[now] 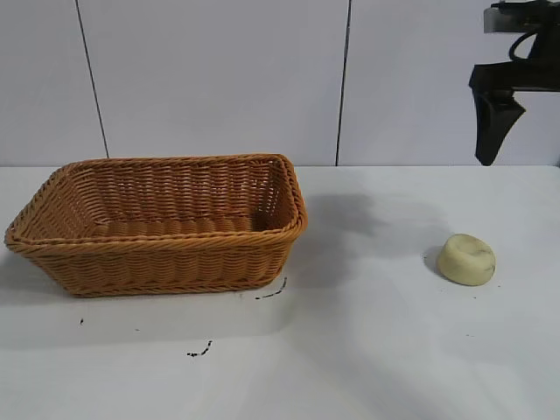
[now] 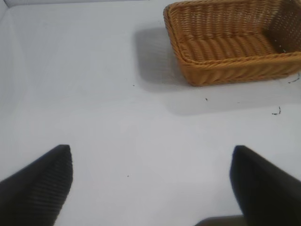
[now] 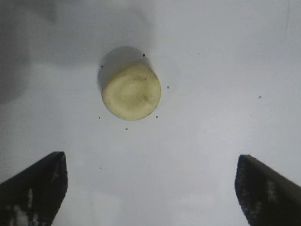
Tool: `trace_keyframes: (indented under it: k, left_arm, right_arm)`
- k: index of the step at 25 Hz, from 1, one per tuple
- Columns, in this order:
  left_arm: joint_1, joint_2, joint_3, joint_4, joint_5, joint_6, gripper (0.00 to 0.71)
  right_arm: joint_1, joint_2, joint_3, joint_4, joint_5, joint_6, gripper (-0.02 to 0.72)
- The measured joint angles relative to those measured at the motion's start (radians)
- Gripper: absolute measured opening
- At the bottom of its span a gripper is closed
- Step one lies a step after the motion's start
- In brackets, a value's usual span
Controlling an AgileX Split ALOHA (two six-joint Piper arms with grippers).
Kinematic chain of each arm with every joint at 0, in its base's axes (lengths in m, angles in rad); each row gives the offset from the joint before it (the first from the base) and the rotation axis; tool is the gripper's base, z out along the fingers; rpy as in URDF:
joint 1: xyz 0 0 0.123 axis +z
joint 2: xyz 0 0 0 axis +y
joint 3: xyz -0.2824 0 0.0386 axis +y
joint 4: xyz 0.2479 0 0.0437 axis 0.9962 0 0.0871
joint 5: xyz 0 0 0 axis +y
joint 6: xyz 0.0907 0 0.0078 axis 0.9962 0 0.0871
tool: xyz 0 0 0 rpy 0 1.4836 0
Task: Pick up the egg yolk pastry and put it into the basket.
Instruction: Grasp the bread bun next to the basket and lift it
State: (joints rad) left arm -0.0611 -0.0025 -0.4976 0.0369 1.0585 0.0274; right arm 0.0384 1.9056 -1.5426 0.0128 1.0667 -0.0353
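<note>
Exterior view: the basket (image 1: 157, 223) sits on the white table (image 1: 376, 350) at the left, w/ nothing visible inside. The egg yolk pastry (image 1: 466, 259) lies on the table at the right, well apart from the basket, dented top up. The right gripper (image 1: 495, 131) hangs high at the upper right, above and behind the pastry, not touching it; only one dark finger shows here, so its spread can't be read from this view. A few small dark specks (image 1: 199, 353) lie on the table in front of the basket. Left arm isn't in this view.

Left wrist view: the left gripper (image 2: 150, 183) hovers over bare table, its two dark fingertips (image 2: 40, 181) wide apart w/ nothing between them. The basket (image 2: 235, 42) is farther off, near the table's far side, resting flat. Specks (image 2: 276, 112) show just beside it.

Right wrist view: the right gripper (image 3: 150, 188) is spread wide, holding nothing, fingertips (image 3: 35, 188) clear of the table. The pastry (image 3: 131, 92) sits ahead of the fingers, roughly centred between their lines, w/ its shadow behind it. Tiny crumbs (image 3: 127, 128) dot the table around it.
</note>
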Motion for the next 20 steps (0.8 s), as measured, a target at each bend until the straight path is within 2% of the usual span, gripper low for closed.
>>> trace_keyframes:
  k: [5, 10, 20]
  left_arm:
    - [0.0, 0.0, 0.0, 0.0, 0.0, 0.0, 0.693]
    - [0.0, 0.0, 0.0, 0.0, 0.0, 0.0, 0.693]
    - [0.0, 0.0, 0.0, 0.0, 0.0, 0.0, 0.693]
  right_arm:
    - [0.0, 0.074, -0.037, 0.001, 0.001, -0.001, 0.695]
    - [0.007, 0.097, -0.037, 0.043, 0.0, -0.02, 0.695]
    - [0.042, 0.162, -0.037, 0.048, -0.009, -0.027, 0.695]
